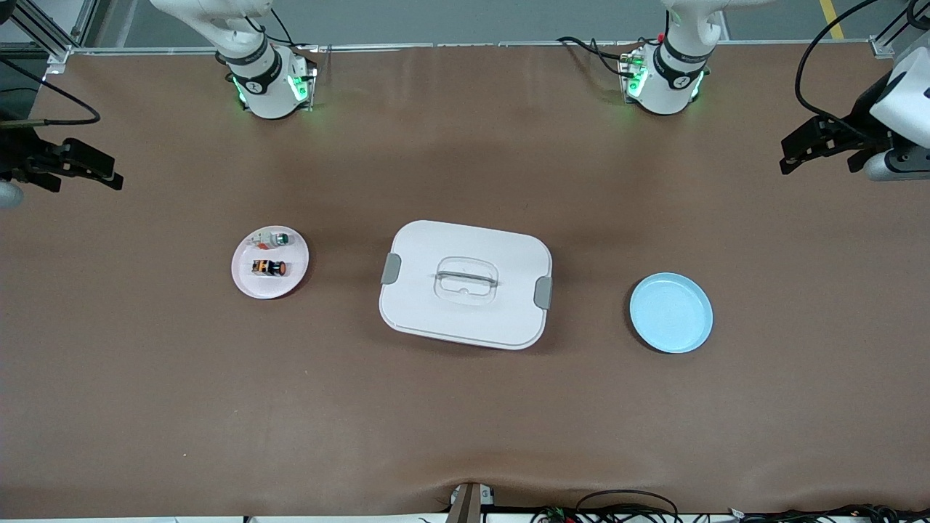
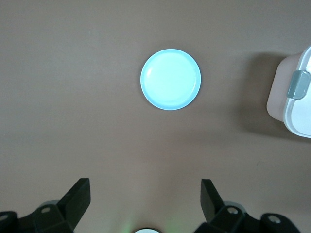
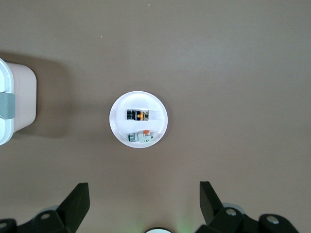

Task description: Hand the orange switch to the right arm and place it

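On the pink plate (image 1: 247,280) lies the orange switch (image 1: 268,268); both end effectors, left (image 1: 817,149) and right (image 1: 76,165), wait wide open, empty. Grip its body squarely, clear of the neighbouring switch (image 1: 274,237).

From my feed the table (image 1: 145,407) cover looks like matt brown paper or cloth, faintly creased. White lidded box (image 1: 465,283) beside the blue plate (image 1: 670,313) reads smooth plastic with grey clips; plate slightly glossy. Orange switch (image 1: 268,268) shows shiny black plastic.
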You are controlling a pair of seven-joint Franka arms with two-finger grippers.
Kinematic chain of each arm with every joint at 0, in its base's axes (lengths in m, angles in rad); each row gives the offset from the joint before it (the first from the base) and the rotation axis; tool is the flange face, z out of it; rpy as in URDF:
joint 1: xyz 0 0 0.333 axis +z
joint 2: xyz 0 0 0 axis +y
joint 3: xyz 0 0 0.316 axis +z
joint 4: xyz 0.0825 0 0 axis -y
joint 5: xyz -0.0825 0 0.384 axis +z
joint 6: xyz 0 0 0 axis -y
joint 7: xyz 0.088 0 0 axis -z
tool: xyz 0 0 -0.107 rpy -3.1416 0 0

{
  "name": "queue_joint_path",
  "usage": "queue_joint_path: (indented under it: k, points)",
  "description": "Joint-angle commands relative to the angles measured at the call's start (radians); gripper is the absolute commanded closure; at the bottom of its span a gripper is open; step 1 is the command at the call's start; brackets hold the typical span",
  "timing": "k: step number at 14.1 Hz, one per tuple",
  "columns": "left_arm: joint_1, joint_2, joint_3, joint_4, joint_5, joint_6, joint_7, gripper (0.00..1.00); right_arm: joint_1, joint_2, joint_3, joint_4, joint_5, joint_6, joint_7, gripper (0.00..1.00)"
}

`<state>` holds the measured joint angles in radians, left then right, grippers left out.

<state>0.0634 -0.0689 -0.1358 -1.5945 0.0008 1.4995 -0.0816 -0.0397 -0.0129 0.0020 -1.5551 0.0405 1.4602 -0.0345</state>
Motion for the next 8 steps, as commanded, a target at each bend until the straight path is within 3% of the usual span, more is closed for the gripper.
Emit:
queue_joint_path:
  k: [1,8]
  points:
    - [0.012,-0.015,0.004,-0.001,-0.021,-0.007,0.025,0.00,0.031,-0.027,-0.043,-0.029,0.018,0.006,0.016,0.00]
    - [0.010,-0.014,0.002,0.004,-0.019,-0.009,0.026,0.00,0.011,-0.028,-0.042,-0.025,0.022,0.008,0.131,0.00]
